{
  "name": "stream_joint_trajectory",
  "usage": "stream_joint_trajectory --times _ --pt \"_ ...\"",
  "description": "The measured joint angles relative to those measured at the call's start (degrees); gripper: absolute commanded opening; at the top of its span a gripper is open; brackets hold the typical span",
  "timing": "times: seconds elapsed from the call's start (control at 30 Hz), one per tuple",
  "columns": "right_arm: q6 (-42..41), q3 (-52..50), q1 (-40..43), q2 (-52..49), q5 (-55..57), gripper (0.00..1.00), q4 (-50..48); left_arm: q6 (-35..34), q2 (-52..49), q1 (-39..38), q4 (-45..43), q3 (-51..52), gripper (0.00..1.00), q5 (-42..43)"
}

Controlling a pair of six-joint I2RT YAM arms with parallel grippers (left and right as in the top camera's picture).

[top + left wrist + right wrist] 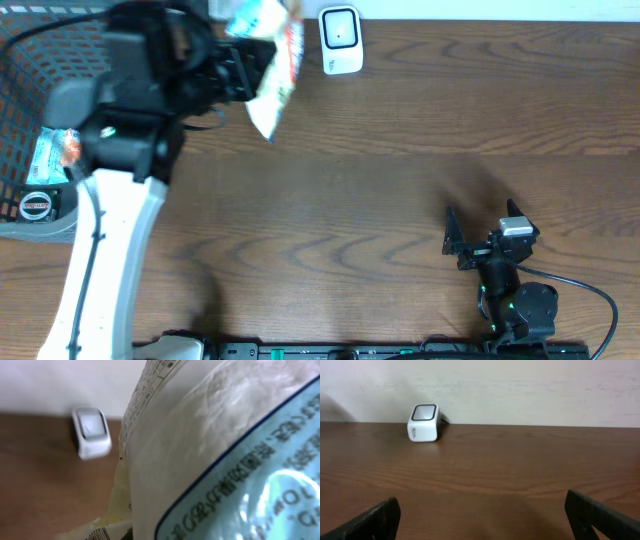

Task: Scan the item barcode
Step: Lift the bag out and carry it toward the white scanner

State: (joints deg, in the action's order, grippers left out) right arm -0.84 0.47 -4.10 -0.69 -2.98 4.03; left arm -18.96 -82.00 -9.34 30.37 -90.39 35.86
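My left gripper [248, 68] is shut on a white snack bag [270, 60] with light blue and red print, held in the air at the back of the table. The bag [215, 455] fills the left wrist view, and a strip of its barcode [102, 534] shows at the bottom edge. The white barcode scanner [340, 40] stands just right of the bag by the back edge, also seen as the scanner [91, 432] and the scanner [424, 422]. My right gripper [458, 243] rests open near the front right, nothing between its fingers [375, 522].
A grey wire basket [25, 120] sits at the far left with a packet [55, 150] and a small round tin [35, 205] inside. A pale wall runs behind the table's back edge.
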Motion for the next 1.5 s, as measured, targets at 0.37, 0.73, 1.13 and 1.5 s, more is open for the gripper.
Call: stream_joint_trajectory --times 0.37,0.73,1.13,1.5 --pt "0.00 0.00 0.00 0.00 0.00 0.99 0.00 0.83 -11.63 -8.33 3.43 0.00 0.07 -2.14" --pt "0.00 0.00 0.00 0.00 0.02 0.99 0.00 0.83 -16.33 -13.40 8.74 0.00 0.08 -14.14" --pt "0.00 0.00 0.00 0.00 0.02 0.99 0.00 -3.23 -16.72 -16.06 8.74 0.00 0.08 -15.56" --pt "0.00 0.00 0.00 0.00 0.00 0.99 0.00 -17.49 -16.85 -16.26 8.68 0.00 0.08 -22.67"
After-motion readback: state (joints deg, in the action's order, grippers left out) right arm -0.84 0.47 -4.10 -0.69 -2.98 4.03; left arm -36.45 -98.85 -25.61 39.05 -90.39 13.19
